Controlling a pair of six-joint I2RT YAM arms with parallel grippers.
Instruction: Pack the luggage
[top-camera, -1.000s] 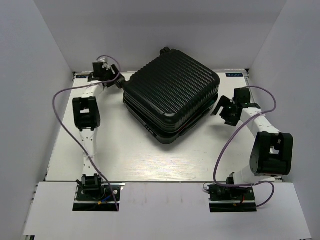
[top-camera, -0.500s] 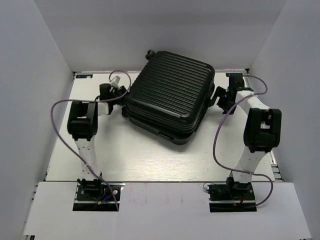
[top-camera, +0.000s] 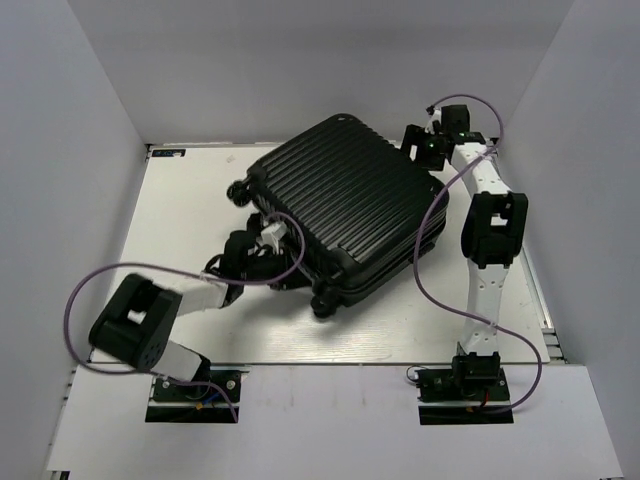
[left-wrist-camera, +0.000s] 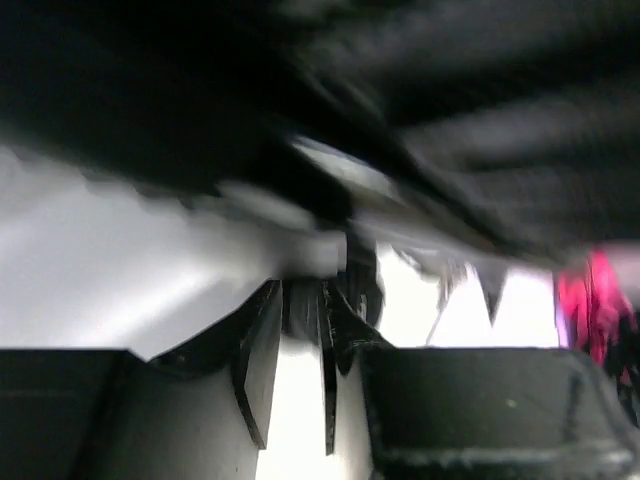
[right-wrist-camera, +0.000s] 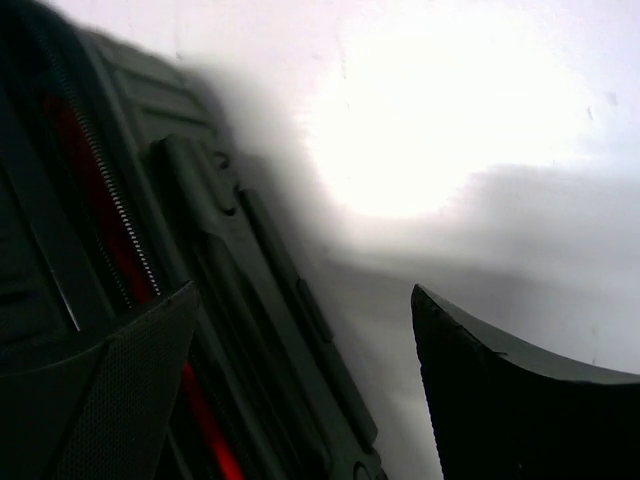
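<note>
The luggage (top-camera: 345, 200), a big black ribbed suitcase, lies closed and skewed in the middle of the white table (top-camera: 170, 210). My left gripper (top-camera: 262, 245) is pressed against its near-left edge. In the blurred left wrist view the jaws (left-wrist-camera: 298, 300) stand nearly together, with a small dark part of the luggage's edge (left-wrist-camera: 450, 100) between their tips. My right gripper (top-camera: 418, 148) is at the luggage's far right corner. In the right wrist view it (right-wrist-camera: 303, 290) is wide open beside the luggage's side (right-wrist-camera: 200, 220), where a red-lined zip shows; nothing sits between its fingers.
White walls close in the table at the back and both sides. The suitcase wheels (top-camera: 322, 305) stick out at its near corner. Purple cables (top-camera: 440, 250) loop off both arms. The left arm's elbow (top-camera: 135, 325) hangs low over the near-left table edge.
The luggage has turned and slid. My left arm swung from the back left round to the near-left edge, and its jaws narrowed. My right arm reached to the far right corner.
</note>
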